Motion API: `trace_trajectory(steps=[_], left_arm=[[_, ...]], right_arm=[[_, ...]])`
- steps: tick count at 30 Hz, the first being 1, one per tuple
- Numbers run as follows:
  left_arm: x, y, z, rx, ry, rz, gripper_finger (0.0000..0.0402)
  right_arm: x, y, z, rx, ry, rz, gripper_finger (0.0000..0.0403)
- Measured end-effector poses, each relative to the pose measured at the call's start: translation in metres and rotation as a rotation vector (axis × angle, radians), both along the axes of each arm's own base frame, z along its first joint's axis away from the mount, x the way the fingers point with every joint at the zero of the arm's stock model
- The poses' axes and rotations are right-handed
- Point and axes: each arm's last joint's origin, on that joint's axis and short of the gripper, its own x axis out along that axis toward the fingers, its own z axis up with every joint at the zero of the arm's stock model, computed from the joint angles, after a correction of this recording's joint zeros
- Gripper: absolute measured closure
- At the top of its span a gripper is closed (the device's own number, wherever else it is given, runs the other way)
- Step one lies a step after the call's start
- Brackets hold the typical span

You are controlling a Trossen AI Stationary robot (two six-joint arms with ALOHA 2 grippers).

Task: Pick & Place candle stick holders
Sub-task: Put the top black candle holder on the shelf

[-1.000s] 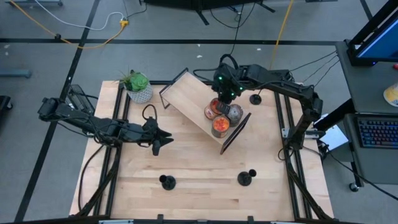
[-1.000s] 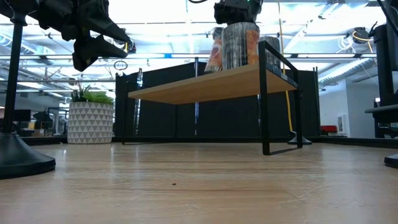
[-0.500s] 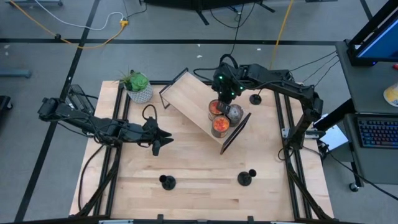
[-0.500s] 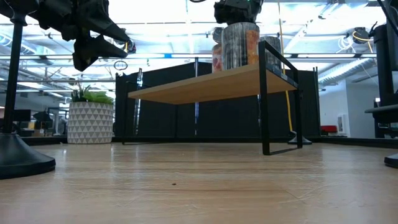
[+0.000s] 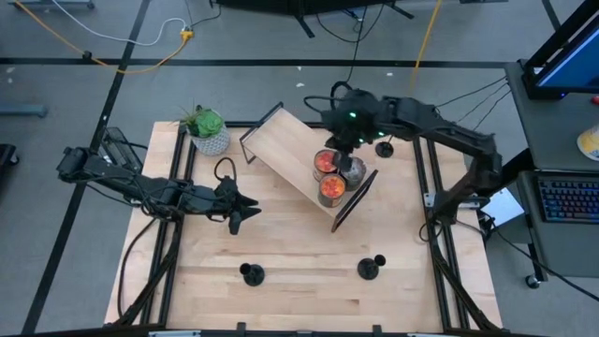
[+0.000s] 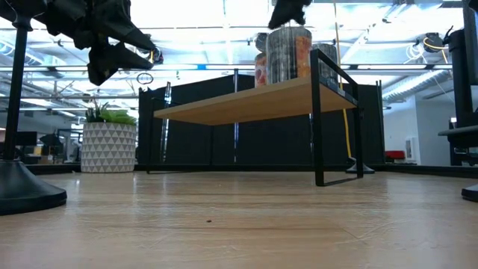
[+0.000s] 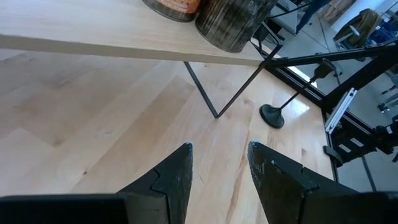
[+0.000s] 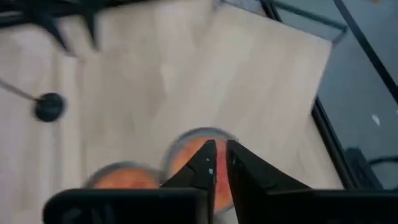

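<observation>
Three black candle stick holders [image 5: 384,148] stand on their round bases on the wooden table: one near the front left [image 5: 251,274], one near the front right [image 5: 371,269], one behind the shelf. My right gripper [image 5: 343,140] hangs shut above three jars [image 5: 331,176] on the small wooden shelf [image 5: 285,145]; its fingers [image 8: 210,163] are empty and clear of the jars. My left gripper [image 5: 245,214] hovers open at the table's middle left, empty; in its wrist view [image 7: 219,163] one holder [image 7: 272,116] stands farther off.
A potted plant [image 5: 208,131] stands at the table's far left corner. The shelf's black frame legs [image 7: 214,112] stand between my left gripper and the right side. Black rails run along both table sides. In the low view, holder bases [image 6: 22,193] sit close to the camera.
My right gripper has risen off the jars on the shelf and drawn a little toward the table's far right. The jar that leaned under it a second ago now stands upright.
</observation>
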Motion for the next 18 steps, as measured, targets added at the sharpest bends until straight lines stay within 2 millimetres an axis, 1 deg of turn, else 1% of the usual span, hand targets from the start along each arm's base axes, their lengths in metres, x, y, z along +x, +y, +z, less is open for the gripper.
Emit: trace_trajectory(steps=[4,8,11,14,18], left_arm=[[0.0,0.0,0.0,0.006,0.001,-0.004,0.0238],[0.0,0.0,0.0,0.007,0.0,-0.005,0.0238],[0.0,0.0,0.0,0.006,-0.001,-0.004,0.0238],[0.0,0.0,0.0,0.005,-0.002,-0.004,0.0238],[0.0,0.0,0.0,0.005,-0.002,-0.004,0.0238]], right_arm=[[-0.02,0.029,0.022,-0.027,-0.069,0.06,0.0398],[-0.047,0.054,0.041,-0.076,-0.118,0.021,0.0401],[-0.069,0.069,0.051,-0.093,-0.161,-0.009,0.0402],[-0.089,0.082,0.052,-0.079,-0.193,-0.036,0.0402],[-0.11,0.094,0.041,-0.065,-0.219,-0.09,0.0402]])
